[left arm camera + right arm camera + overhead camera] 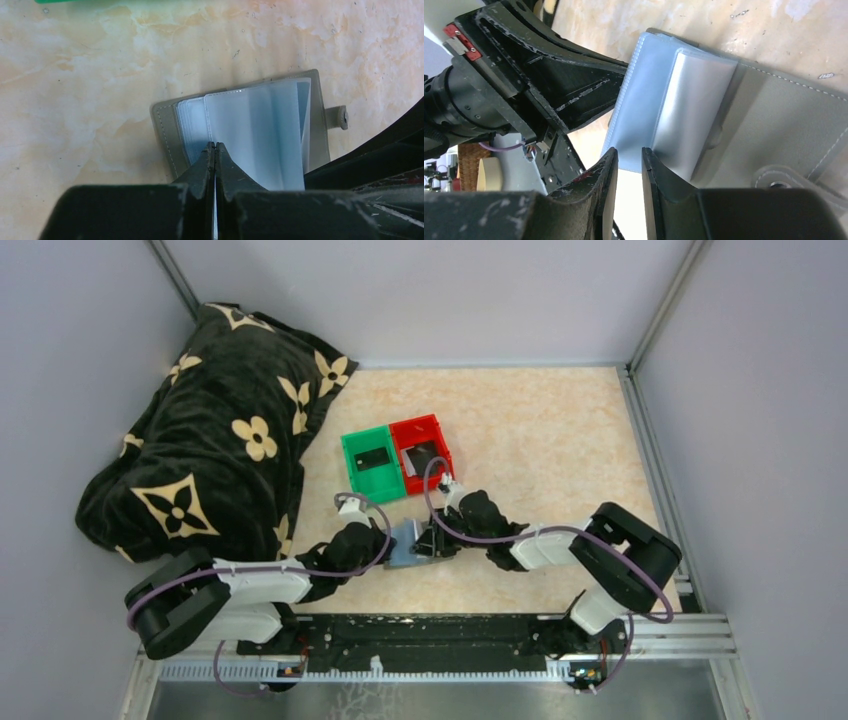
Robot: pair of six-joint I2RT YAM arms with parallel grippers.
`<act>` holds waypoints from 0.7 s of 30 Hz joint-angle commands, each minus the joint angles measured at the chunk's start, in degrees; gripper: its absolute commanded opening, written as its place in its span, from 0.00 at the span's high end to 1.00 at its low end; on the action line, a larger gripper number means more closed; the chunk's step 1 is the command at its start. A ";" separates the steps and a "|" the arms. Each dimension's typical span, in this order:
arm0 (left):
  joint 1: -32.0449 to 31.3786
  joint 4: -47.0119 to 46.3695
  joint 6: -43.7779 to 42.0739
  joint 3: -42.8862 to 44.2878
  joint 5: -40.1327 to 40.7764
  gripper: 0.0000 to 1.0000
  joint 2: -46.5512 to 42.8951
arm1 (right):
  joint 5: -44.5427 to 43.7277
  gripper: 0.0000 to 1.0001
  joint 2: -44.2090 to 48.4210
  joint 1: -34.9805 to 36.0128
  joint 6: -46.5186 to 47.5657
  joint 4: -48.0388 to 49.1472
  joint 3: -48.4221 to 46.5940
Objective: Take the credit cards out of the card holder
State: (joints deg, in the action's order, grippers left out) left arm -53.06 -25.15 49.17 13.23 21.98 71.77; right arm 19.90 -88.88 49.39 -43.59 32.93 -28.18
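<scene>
Card holder (405, 548) lies open on the marbled table (540, 430), grey cover down and clear sleeve leaves fanned up, with its snap tab (342, 117) sticking out the side away from the left arm. Beyond it, away from the arm bases, a green bin (352, 480) and a red bin (440, 435) touch side by side. One dark credit card (375, 455) is in the green bin and another (422, 455) in the red; a purple cable from the right arm crosses the red bin's near rim. A black blanket (200, 460) with a cream flower pattern is heaped well off to the holder's left. Left gripper (215, 150) is clenched on the near edge of a clear leaf, fingers meeting with no gap. Right gripper (624, 165) is at the holder's opposite side, fingers a narrow slit apart. A pale blue leaf runs into the slit, beside a silver-grey panel (694, 115); can't tell if it is actually pinched.
</scene>
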 commanded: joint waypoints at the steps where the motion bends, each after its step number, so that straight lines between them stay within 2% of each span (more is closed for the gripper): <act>1: -0.36 3.43 -1.89 -0.90 -2.49 1.00 -2.35 | -1.59 0.75 6.18 -0.80 0.95 -0.08 0.93; 8: -0.65 5.54 -2.25 -0.04 -1.69 1.00 -5.93 | -5.58 0.76 16.09 -2.83 3.98 -8.62 2.58; 13: -1.31 5.01 -4.19 2.60 -2.34 1.00 -4.94 | -8.60 0.76 21.25 -3.32 6.04 -13.54 2.49; 17: -1.72 5.08 -4.65 5.11 -2.97 1.00 -3.20 | -7.03 0.76 20.43 -3.26 6.23 -13.01 2.21; 21: -1.79 6.57 -3.62 4.01 -2.01 0.97 -7.01 | -5.95 0.76 16.16 -2.88 4.92 -9.51 2.82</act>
State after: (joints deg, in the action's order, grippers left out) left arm -54.52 -20.03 46.00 16.93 19.79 67.88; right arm 13.34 -69.80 46.33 -38.94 20.10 -25.74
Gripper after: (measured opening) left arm 0.005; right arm 0.244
